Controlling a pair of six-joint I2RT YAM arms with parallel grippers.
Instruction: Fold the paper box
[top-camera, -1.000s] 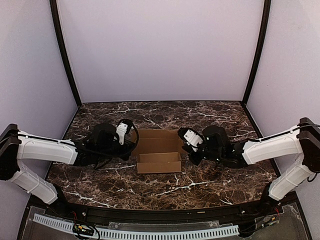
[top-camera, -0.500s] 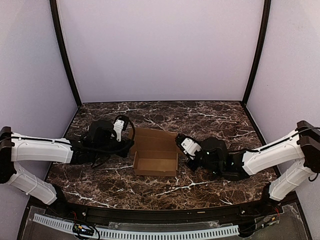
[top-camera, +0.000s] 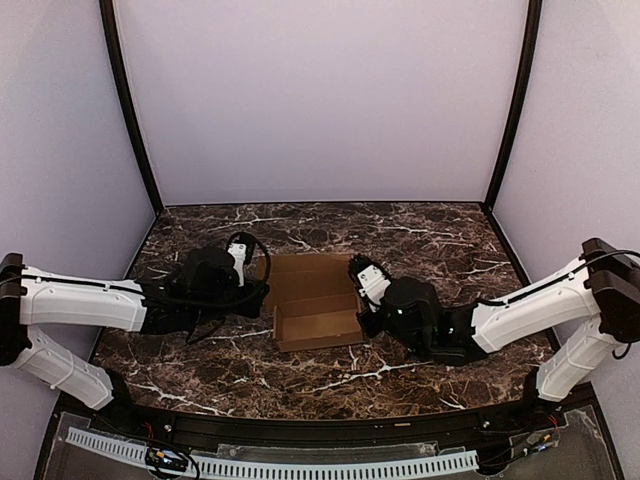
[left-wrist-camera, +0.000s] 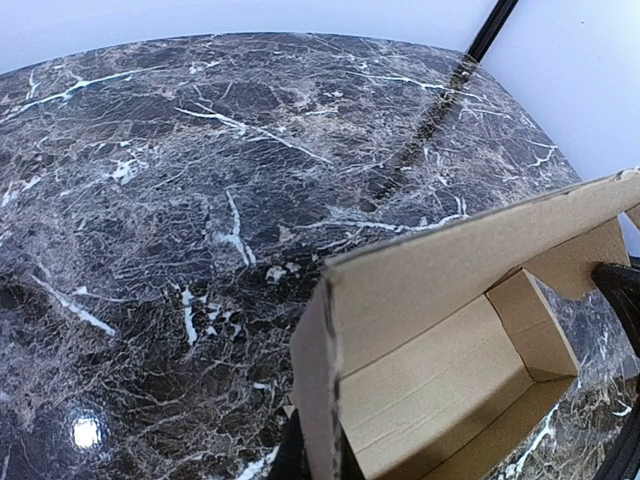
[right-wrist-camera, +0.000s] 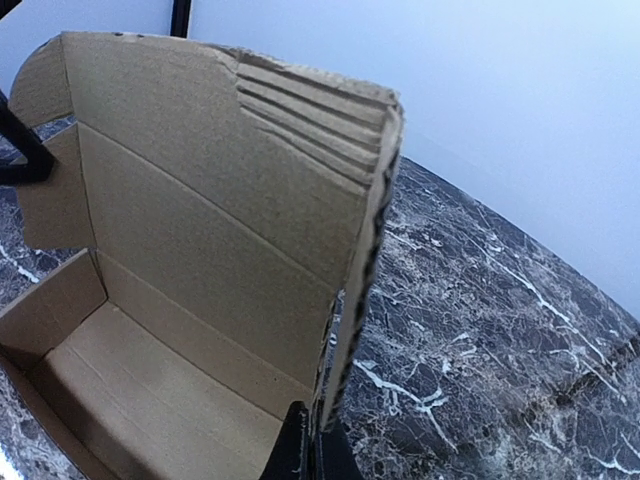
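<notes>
Two grippers pinch the paper box (top-camera: 318, 318) (its lid (top-camera: 315, 278) stands up on the far side). The left gripper (top-camera: 262, 292) holds its left side, the right gripper (top-camera: 362, 308) its right side. It sits mid-worktop (top-camera: 420, 225).

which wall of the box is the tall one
The far wall of the box: it carries the lid, which stands well above the low near and side walls.
</notes>
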